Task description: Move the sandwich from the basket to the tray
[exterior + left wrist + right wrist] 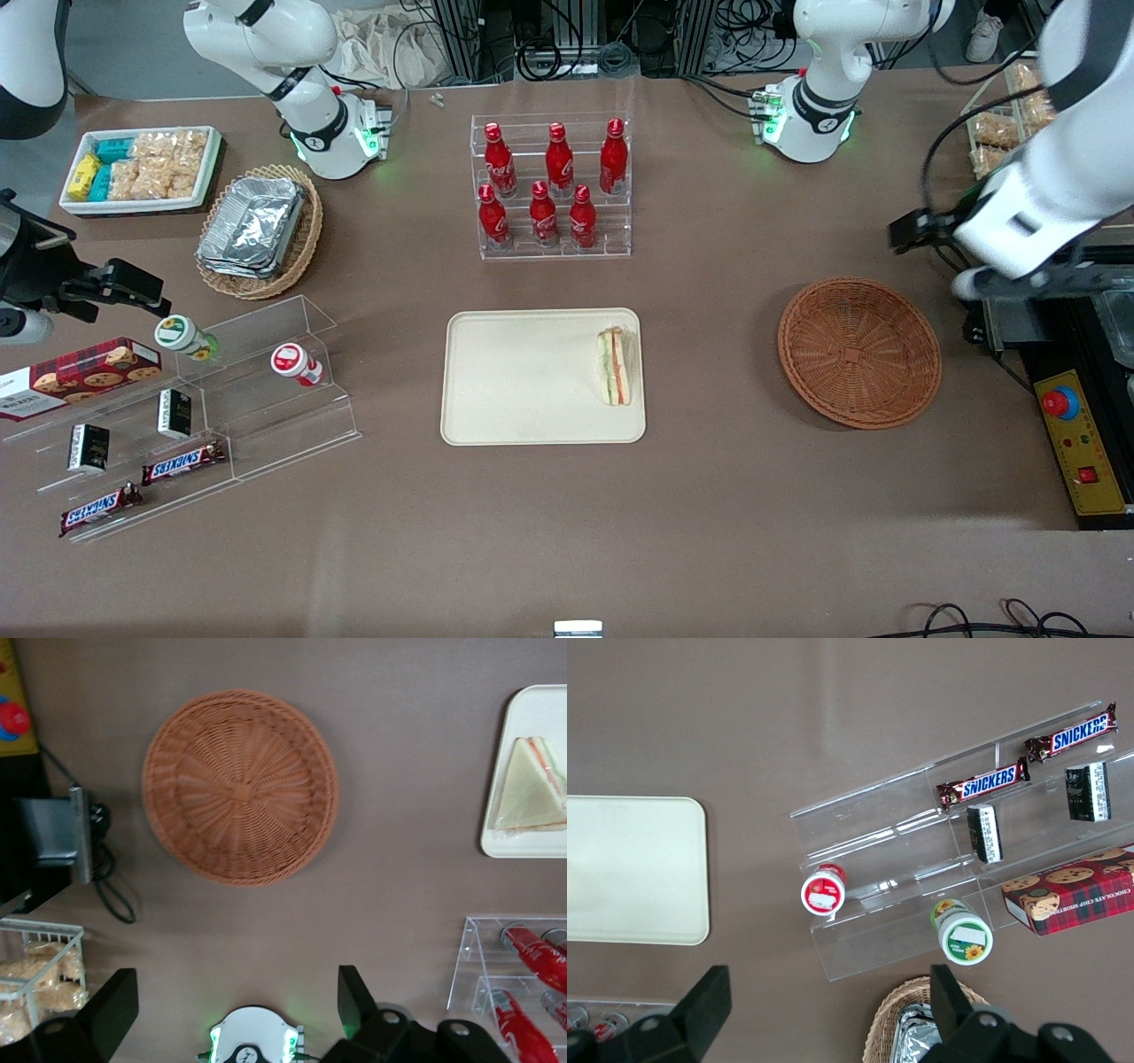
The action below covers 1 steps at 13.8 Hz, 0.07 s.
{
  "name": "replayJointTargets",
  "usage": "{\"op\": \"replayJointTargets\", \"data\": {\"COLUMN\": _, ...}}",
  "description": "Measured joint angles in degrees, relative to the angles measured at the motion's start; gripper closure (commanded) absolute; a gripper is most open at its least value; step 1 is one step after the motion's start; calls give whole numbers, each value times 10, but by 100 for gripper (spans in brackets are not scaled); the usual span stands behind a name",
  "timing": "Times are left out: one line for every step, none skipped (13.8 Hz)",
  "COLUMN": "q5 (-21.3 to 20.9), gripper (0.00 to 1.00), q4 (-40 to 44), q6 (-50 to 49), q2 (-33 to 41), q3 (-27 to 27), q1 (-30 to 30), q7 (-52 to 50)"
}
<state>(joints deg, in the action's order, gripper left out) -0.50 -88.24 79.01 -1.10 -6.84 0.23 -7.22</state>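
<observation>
one sandwich (614,366) lies on the tray (523,390), at the tray's end nearest the basket (859,352), resting on its side with the filling layers showing; in the left wrist view it is the pale wedge (530,787) on the tray corner (523,709). basket sits on the brown desk (709,496) toward the working arm's end, well apart from the tray, nothing inside it, woven bottom plain in the wrist view (241,786). left arm's gripper (237,1001) hangs high above the desk, farther from the front camera than the basket, near the working arm's end of the desk; jaws spread wide, holding nothing, both dark fingers (356,997) show in the wrist view with bare desk between them. in the front view only the arm's white body and a black end piece show up there, gripper itself hard to make out. clear rack of red bottles (551,186) stands farther from the front camera than the tray. toward the parked arm's end: tan basket of foil trays (259,229), white bin of snacks (142,168), clear stepped stand (221,399) with two small cups, snickers bars (182,462) and a cookie box (80,377).
</observation>
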Motion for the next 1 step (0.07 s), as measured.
{"op": "replayJointTargets", "data": {"q5": 2, "gripper": 0, "q4": -16, "q6": 2, "q2": 19, "q3": 12, "q1": -2, "q7": 7}}
